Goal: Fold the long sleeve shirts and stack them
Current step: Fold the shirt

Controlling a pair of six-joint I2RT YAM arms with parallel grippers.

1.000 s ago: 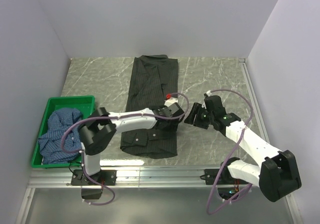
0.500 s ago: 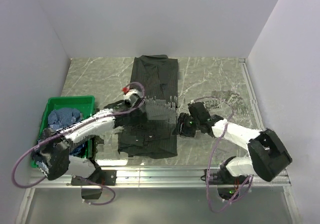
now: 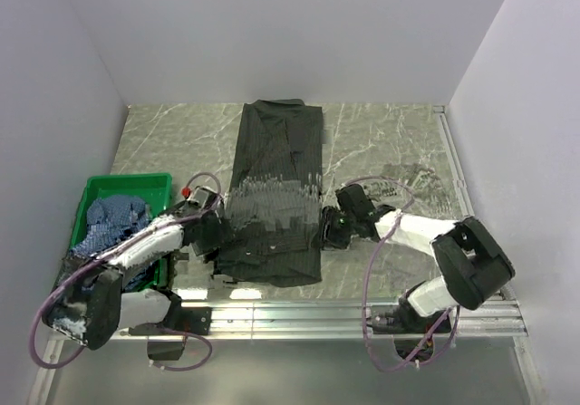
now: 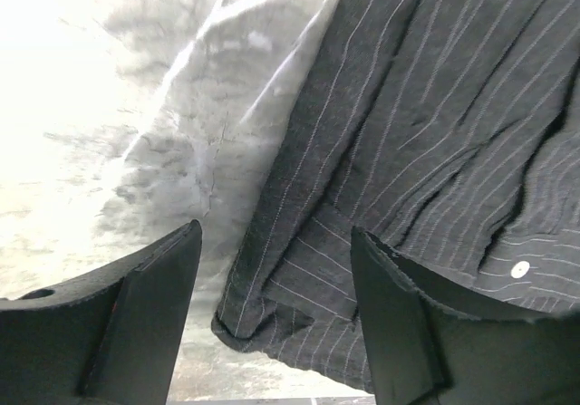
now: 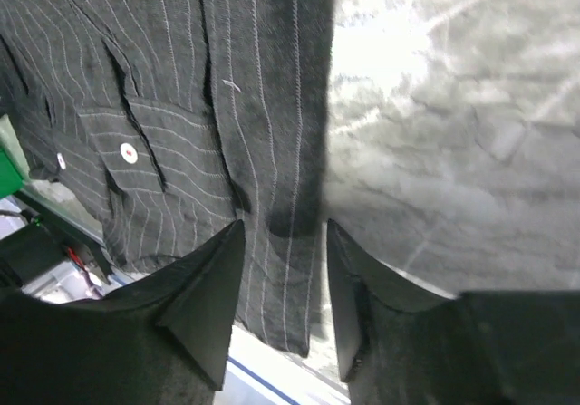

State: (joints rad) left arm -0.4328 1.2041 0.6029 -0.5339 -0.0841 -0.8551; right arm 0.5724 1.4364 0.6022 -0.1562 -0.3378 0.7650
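Note:
The black pinstriped long sleeve shirt (image 3: 276,169) lies lengthwise on the marble table (image 3: 390,151), folded narrow, collar at the far end. My left gripper (image 3: 213,235) is low at its near left edge. In the left wrist view the left gripper (image 4: 272,319) is open, with the shirt's folded corner (image 4: 272,305) lying between the fingers. My right gripper (image 3: 326,233) is at the shirt's right edge. In the right wrist view its jaws (image 5: 283,305) stand apart astride the hem (image 5: 290,269). The blue checked shirt (image 3: 109,228) lies crumpled in the crate.
The green plastic crate (image 3: 127,183) stands at the left near the wall. Grey walls close the table on three sides. A metal rail (image 3: 344,310) runs along the near edge, just beyond the shirt's near hem.
My left arm swung from the shirt's middle out to its near left edge. My right gripper moved left onto the shirt's right edge, and its jaws narrowed.

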